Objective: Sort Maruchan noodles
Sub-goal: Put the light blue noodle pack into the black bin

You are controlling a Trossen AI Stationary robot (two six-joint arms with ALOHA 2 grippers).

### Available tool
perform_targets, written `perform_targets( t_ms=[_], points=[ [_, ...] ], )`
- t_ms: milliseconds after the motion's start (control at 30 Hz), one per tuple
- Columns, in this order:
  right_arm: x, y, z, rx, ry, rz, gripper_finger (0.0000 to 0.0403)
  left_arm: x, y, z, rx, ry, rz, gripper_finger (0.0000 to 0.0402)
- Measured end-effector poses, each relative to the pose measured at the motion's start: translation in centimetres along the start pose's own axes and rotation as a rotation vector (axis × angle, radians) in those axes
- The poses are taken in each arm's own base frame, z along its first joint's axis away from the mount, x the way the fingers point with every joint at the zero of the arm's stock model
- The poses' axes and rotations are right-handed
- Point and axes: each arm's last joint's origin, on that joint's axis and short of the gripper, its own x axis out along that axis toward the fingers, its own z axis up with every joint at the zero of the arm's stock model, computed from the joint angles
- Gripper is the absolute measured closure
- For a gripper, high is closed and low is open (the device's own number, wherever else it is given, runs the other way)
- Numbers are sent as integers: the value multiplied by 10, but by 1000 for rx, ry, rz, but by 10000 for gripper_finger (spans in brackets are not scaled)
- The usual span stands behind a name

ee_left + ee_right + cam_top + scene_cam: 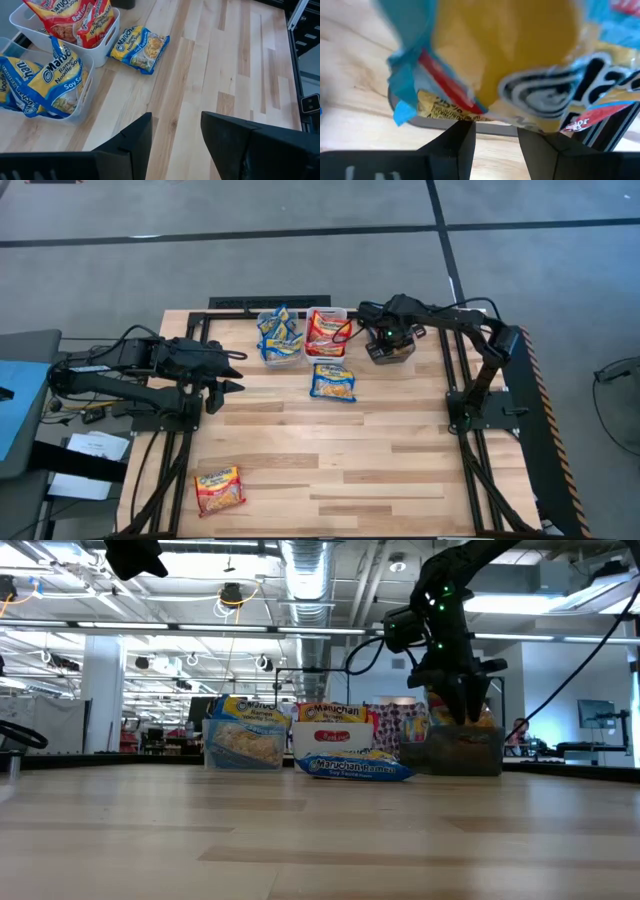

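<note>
Both arms were matte black, built of blocky jointed links with black cables looped along them. The left arm (150, 365) ended in two dark, wedge-shaped fingers (135, 145) with flat inner faces. The right arm (470, 340) showed small green lights glowing at its wrist, and its base stood beside a strip of orange-and-black hazard striping.

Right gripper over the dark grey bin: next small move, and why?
Probably shift slightly over the dark grey bin, then close on a packet there. The right gripper hangs low over it, jaws apart, with packets crowding its wrist view and no clear grip visible. Two packets still lie loose: a blue-trimmed packet near the bins and a red-trimmed packet at the near left.
</note>
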Motion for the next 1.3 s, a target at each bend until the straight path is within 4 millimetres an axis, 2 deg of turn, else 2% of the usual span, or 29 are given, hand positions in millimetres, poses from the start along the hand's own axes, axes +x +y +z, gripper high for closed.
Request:
perform_targets(
  t_ms=[200, 333, 567, 1000, 1300],
  points=[
    [-4, 9, -9, -50, 13, 3, 235, 0, 0, 0, 3, 0, 0, 246],
    [-13, 15, -15, -85, 18, -4, 235, 0, 0, 0, -2, 0, 0, 246],
    [-31, 25, -11, -82, -99, 15, 235, 0, 0, 0, -10, 0, 0, 246],
    [-26, 15, 6, -3, -101, 102, 235, 0, 0, 0, 0, 1, 0, 246],
    [-1, 18, -4, -14, -36, 99, 235, 0, 0, -1, 5, 8, 2, 246]
  ],
)
